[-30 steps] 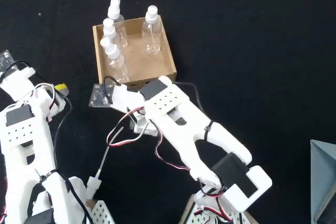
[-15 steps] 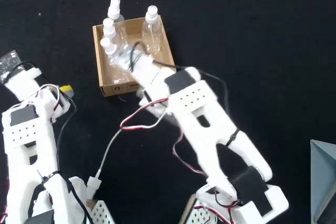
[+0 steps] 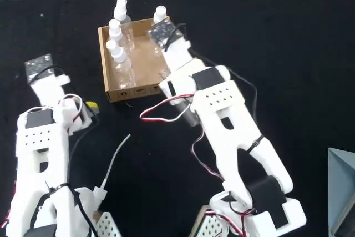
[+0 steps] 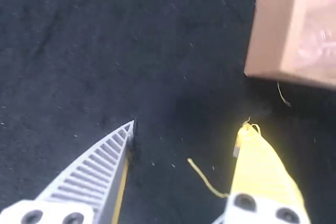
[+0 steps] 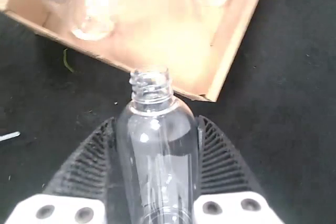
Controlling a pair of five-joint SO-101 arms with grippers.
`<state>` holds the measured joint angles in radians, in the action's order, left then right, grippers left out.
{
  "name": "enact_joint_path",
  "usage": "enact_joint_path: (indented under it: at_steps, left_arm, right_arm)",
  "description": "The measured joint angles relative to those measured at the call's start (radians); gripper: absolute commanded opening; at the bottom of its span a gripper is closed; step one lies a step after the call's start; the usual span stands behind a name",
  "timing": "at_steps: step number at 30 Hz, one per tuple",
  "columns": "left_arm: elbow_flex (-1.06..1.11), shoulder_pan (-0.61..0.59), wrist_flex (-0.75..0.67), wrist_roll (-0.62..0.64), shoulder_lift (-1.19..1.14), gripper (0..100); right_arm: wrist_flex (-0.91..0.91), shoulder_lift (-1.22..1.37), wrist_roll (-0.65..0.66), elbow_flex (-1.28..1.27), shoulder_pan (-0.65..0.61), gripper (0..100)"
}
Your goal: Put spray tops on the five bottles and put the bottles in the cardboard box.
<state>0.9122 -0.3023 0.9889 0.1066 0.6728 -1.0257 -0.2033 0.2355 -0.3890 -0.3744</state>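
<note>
Your left end effector hangs wide open and empty over the matte black bench. One finger is ribbed grey, the other yellow, and both are near a corner of the brown cardboard box. Inside it stand clear bottles with white spray tops. Your right end effector clamps a clear plastic bottle between ribbed black fingers, its threaded neck bare, at the box's edge.

No legible text, label, brand, number or sign is found in any view. The walls of the cardboard box are brown, with small dark printed marks on one. The clear bottle bears no readable print.
</note>
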Motion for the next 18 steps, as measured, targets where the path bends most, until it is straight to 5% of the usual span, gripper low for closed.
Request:
enact_joint_path:
  at_steps: [18]
  left_arm:
    - [-0.032, 0.232, 0.172, -0.064, 0.003, 28]
  right_arm:
    - [0.006, 0.000, -0.009, 0.000, 0.018, 3.2]
